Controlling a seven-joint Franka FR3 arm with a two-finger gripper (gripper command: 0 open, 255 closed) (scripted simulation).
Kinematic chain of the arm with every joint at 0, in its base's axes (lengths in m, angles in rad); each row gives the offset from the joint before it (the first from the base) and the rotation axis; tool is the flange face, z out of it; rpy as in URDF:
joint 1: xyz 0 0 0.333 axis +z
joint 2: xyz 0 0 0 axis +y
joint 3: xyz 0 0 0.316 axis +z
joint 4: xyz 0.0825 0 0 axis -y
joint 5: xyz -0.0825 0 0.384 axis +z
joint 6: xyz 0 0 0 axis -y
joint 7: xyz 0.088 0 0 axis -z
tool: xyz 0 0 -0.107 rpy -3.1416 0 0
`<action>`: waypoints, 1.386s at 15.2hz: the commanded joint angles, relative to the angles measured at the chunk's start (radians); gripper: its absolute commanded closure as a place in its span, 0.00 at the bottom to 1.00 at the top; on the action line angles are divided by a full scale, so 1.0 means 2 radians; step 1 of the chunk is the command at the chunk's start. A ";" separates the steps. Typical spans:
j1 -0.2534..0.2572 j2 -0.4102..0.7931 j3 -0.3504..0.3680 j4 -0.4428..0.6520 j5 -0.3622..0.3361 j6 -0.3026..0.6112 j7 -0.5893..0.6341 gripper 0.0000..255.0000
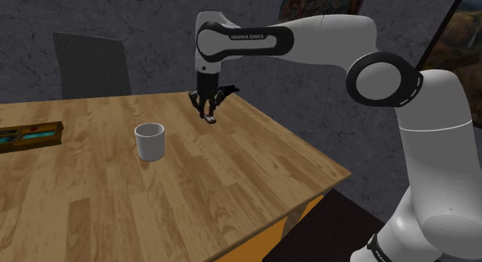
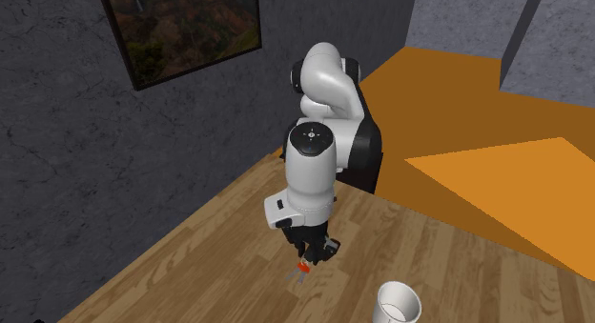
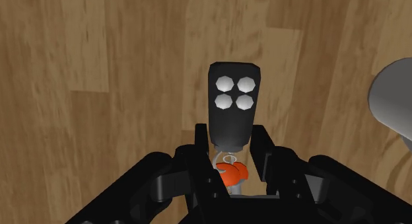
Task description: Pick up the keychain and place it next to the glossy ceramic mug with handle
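Clasping the keychain (image 3: 232, 104) — hand (image 3: 232, 135), black body jutting past it, mug (image 3: 391, 97) nearby

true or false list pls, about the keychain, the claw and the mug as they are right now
1. The claw is shut on the keychain. True.
2. The keychain's black fob bears four white buttons. True.
3. The mug lies tipped over on the table. False: it stands upright with its opening up.
4. The keychain sits inside the mug. False: it is in the claw, apart from the mug.
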 commanded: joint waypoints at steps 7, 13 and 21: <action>-0.002 0.002 -0.001 -0.049 -0.001 0.051 0.001 1.00; -0.003 0.011 -0.002 -0.076 -0.002 0.087 0.002 1.00; -0.003 0.017 -0.002 -0.090 -0.003 0.107 0.003 1.00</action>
